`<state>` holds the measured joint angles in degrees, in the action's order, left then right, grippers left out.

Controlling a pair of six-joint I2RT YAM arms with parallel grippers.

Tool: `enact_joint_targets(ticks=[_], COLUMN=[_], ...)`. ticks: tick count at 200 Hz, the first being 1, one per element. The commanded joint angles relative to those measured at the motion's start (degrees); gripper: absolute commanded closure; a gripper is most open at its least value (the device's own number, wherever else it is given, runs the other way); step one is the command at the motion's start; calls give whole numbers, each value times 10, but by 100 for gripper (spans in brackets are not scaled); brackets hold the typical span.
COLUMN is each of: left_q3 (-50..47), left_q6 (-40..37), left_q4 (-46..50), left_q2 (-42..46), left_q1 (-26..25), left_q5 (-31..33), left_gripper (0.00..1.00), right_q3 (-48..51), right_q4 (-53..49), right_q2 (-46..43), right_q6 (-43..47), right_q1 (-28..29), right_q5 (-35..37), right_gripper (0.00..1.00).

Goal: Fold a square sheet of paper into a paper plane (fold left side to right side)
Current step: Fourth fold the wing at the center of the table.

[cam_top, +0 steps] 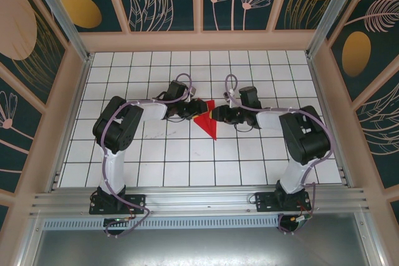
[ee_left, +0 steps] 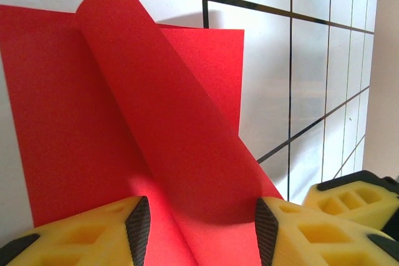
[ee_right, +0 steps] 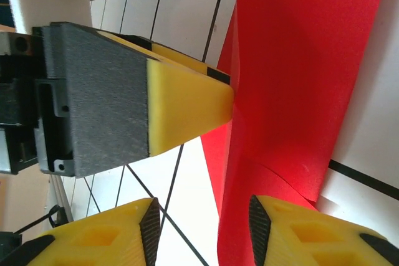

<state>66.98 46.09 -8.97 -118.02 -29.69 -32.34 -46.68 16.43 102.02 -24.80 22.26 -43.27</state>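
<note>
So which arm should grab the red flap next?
Probably left. The left gripper is open with the raised flap of the red paper between its fingers; the right gripper is open too, but the paper sits mostly to one side.

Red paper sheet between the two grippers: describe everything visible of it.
The thin bright red paper sheet is plain, matte and unmarked. It is partly folded: from above it reads as a triangle pointing toward the arm bases, and one flap rises off the lower layer in a soft curve, not pressed flat. It lies on the white gridded table between the two arms. The flap runs between the left gripper and its open yellow fingers, one fingertip seeming to touch its edge.
</note>
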Motion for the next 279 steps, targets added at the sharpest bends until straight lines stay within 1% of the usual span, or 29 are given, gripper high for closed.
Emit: enact_joint_targets(ticks=[1,28,59,85,106,144,159,201,279], left_q3=[-6,-6,-8,-9,-9,-11,-11,-9,-7], left_q6=[-17,-17,-17,-18,-18,-19,-19,-20,-22], left_q4=[33,33,33,33,33,33,33,34,35], left_q2=[-27,-27,-26,-24,-23,-22,-23,-21,-23], left_q1=[-2,-2,-2,-2,-2,-2,-2,-2,-2], left_q5=[31,31,32,32,32,33,34,32,31], left_gripper=[49,49,49,49,49,49,49,48,49], right_q3=[-17,-22,-23,-24,-28,-30,-28,-33,-39], right_q4=[31,36,42,47,43,16,8,-30,-49], right_q2=[23,39,51,56,59,54,50,48,51], right_q6=[-23,-27,-31,-34,-33,-18,-13,0,3], right_q1=[2,4,7,8,9,8,6,0,-6], right_q5=[-26,-28,-34,-37,-35,-12,-3,33,57], right_gripper=[59,63,71,75,83,96,100,100,100])
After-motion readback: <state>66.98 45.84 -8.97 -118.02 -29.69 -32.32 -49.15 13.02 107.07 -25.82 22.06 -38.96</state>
